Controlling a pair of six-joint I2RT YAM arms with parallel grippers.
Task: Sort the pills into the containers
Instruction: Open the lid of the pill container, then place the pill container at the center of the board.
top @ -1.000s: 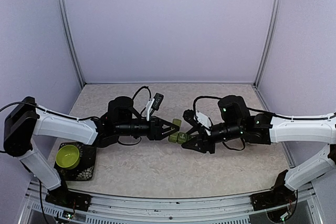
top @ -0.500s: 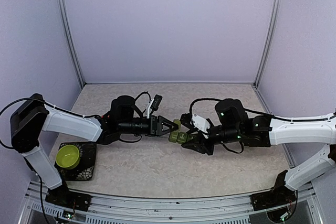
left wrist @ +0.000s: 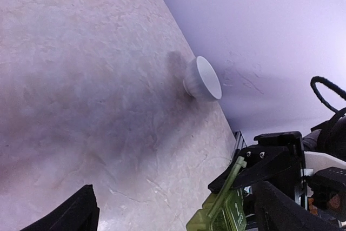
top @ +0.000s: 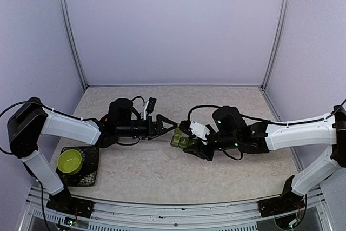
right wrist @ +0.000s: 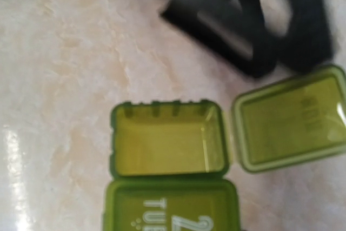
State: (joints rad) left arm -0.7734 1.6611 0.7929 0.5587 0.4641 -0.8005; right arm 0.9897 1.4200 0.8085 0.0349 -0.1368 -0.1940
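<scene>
The containers [top: 178, 140] are a short row of green cells held just in front of my right gripper [top: 186, 138], which is shut on the row. In the right wrist view one cell [right wrist: 167, 139] is open, its lid [right wrist: 292, 125] folded out to the right. The neighbouring cell [right wrist: 173, 209] is closed. My own fingers do not show there. No pills are in view. My left gripper [top: 168, 125] is open, a little left of the box and apart from it. In the left wrist view its dark fingers [left wrist: 70, 215] stand wide, with the box [left wrist: 221, 212] and its raised lid near the right one.
A lime-green bowl [top: 69, 160] sits on a black pad [top: 89, 172] at the near left. A white bowl [left wrist: 204, 78] stands close to the wall in the left wrist view. Lilac walls close the table on three sides.
My left gripper has opened wide and drawn back to the left, away from the box. My right arm has shifted left, carrying the box with it.
</scene>
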